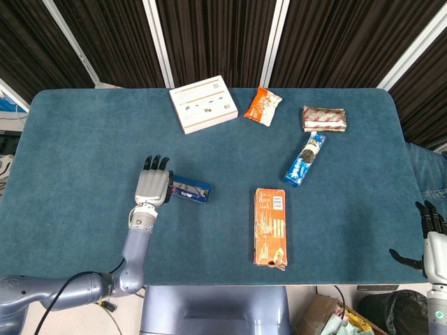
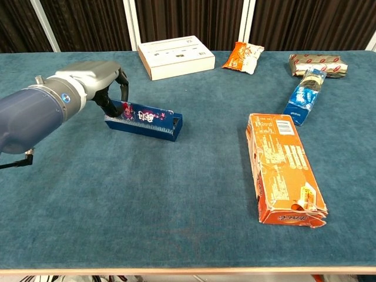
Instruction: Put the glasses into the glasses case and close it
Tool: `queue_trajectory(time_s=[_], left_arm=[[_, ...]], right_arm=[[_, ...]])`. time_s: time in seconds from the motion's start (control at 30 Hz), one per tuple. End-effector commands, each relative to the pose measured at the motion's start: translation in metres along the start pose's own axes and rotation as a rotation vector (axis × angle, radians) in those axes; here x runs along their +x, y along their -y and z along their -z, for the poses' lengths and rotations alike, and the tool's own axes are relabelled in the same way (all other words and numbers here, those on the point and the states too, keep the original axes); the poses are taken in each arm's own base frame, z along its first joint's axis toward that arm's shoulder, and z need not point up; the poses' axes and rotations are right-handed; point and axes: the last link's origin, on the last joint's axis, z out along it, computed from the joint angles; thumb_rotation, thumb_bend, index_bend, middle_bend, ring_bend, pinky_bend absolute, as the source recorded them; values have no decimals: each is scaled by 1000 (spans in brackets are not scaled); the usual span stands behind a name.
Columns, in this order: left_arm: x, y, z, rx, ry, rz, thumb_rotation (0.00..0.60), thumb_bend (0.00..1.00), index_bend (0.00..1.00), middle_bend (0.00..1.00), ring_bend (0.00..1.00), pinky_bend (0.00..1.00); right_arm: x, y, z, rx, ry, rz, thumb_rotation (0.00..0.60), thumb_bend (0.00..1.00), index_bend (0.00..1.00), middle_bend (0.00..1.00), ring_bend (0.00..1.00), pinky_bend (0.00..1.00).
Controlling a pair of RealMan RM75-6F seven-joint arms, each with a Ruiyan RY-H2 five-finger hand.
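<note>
Where the left hand (image 2: 97, 85) reached in over the table's (image 1: 84, 139) left half, its fingers were curled around one end of a blue case (image 2: 145, 119), grasping it. The case lay well inside the table, left of an orange carton (image 1: 269, 226). No glasses could be made out. The right hand (image 1: 431, 234) hung off the table's right edge, fingers apart, holding nothing.

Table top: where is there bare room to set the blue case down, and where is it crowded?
The table is bare left of the white box, and along the near edge between the left hand, which holds the blue case, and the orange carton. The far right is crowded: orange packet, brown packet, blue cookie pack.
</note>
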Motion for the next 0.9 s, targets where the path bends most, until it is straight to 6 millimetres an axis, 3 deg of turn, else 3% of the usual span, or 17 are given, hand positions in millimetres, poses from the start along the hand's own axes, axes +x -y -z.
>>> queue_trajectory(time_s=[0.03, 0.9], left_arm=[[1, -2, -3, 3, 1, 3, 600, 457, 586, 120, 0, 10], [6, -13, -20, 38, 4, 47, 600, 457, 585, 119, 0, 37]], right_arm=[[0, 0, 0, -1, -1, 0, 600, 190, 77, 17, 121, 161], [0, 0, 0, 10, -5, 20, 600, 190, 76, 17, 121, 161]])
